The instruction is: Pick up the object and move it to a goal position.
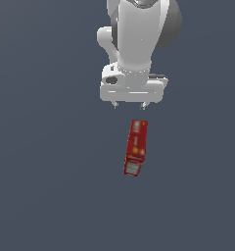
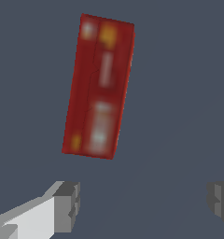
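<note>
**Gripper above the box, approach not yet made**

Gripper [image 1: 129, 105] is spread wide with nothing between its fingers; on my wrist view I see one fingertip [image 2: 67, 206] at one side of the picture and the other at the far edge, well apart. The box [image 1: 135, 147] lies flat on the grey floor [image 1: 41, 171], apart from the gripper and just beyond it toward the bottom of the exterior view. It sits slightly tilted, its pale label end pointing away from the arm.

I judge I am at the reach step: nothing is grasped and the box is untouched. I see no goal marker in either view, so I cannot say where it must go.

Next, as I read it, I must bring the gripper over the middle of the box, turn the wrist a little so the fingers straddle its narrow width rather than its length, then descend and close. The box is narrower than the opening, so clearance should be easy; the tilt is what I must match.
</note>
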You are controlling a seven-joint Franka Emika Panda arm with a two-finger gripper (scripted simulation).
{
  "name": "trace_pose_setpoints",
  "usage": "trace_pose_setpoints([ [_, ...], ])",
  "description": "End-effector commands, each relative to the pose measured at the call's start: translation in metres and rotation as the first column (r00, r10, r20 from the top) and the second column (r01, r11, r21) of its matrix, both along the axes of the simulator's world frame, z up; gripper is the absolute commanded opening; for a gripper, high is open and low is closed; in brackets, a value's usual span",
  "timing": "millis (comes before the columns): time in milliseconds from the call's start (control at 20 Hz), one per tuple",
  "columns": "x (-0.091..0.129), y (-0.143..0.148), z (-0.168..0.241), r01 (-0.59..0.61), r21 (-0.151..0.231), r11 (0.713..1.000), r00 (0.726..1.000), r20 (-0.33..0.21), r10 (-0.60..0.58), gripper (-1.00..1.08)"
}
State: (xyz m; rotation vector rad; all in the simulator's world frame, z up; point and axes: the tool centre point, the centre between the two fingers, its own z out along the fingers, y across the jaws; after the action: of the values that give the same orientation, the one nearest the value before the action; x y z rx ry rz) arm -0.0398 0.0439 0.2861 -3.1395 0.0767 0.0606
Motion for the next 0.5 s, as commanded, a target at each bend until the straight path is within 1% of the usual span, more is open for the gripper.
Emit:
trace_pose_setpoints([
  [0, 0.016, 0.005, -0.007, 0.027, -0.002, 1.0, 1.0, 0.007, -0.027, 1.0],
  [200, 0.042, 0.015, -0.02, 0.075, -0.003, 0.997, 0.997, 0.019, -0.075, 1.0],
  [450, 0.065, 0.024, -0.033, 0.118, -0.003, 0.993, 0.993, 0.031, -0.118, 1.0],
])
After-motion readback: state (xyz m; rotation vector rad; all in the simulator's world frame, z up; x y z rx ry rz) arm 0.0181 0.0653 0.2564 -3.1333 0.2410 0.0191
